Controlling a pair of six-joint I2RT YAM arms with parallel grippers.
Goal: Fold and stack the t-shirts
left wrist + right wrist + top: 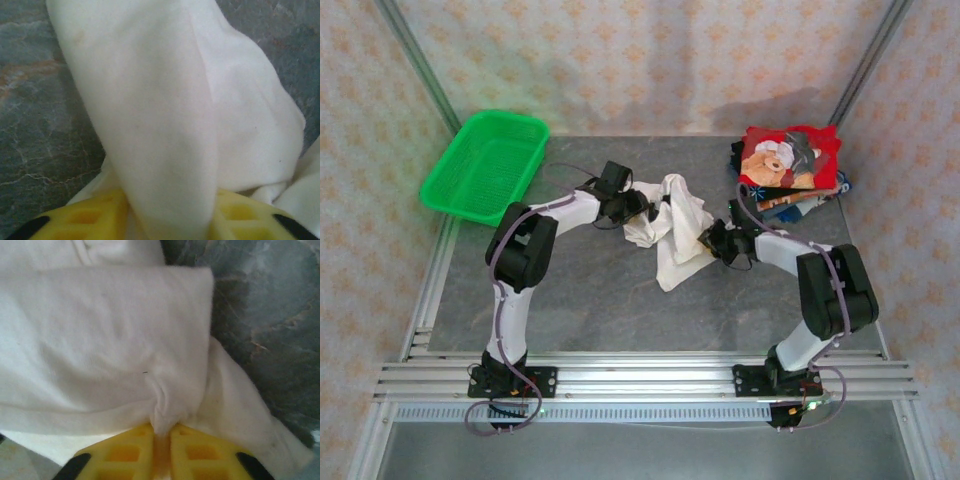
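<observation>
Off-white shirt [672,225] lies crumpled near the middle of the grey stone-patterned table [600,300] in the overhead view, one tail of it trailing toward six o'clock; the left gripper [650,205] meets the cloth at its ten o'clock edge and the right gripper [708,240] at its four o'clock edge, both arms bent inward from their bases. At two o'clock on the table sits the stack of folded shirts [798,195], topped by the red teddy-bear shirt [790,158], well apart from the green mesh basket [485,165] at ten o'clock. From the left wrist, a thick fold of the off-white shirt [165,110] rises toward twelve o'clock out of the left gripper [170,220], whose yellow fingers [90,217] stand apart on either side of it, still closing on the cloth, with table [40,125] showing at nine o'clock. From the right wrist, the right gripper [161,440] has its yellow fingers [125,452] drawn together on a puckered pinch of the off-white shirt [100,350], the hem folded over toward twelve o'clock and bare table [270,330] at three o'clock
</observation>
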